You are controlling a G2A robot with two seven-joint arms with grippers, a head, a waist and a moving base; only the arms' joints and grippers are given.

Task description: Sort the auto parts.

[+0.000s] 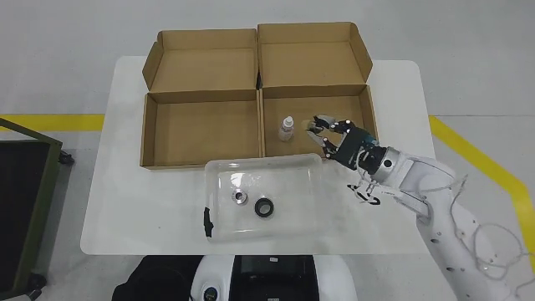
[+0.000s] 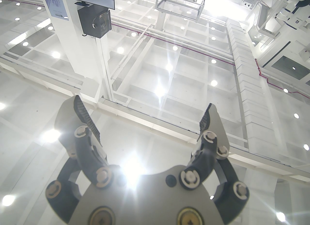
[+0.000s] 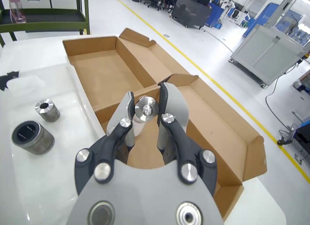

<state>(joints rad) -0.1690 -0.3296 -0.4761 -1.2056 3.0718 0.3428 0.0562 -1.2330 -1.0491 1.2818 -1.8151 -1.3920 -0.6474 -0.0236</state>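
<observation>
Right gripper (image 1: 320, 130) holds a silver part, the small capped part (image 1: 287, 128) upright in the box (image 1: 334, 104) just ahead. Pull back straight or it likely topples. Two cylinders (image 1: 265, 207) wait in the tray (image 1: 292, 217).

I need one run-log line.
right gripper holding silver part | white-capped bottle upright in right cardboard box | two steel cylinders in clear tray

Silver part (image 1: 287, 127), held above the box

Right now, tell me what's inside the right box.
One white bottle with a white cap, standing near the left wall of the box. The right gripper hangs over the box, hiding some floor.
</observation>
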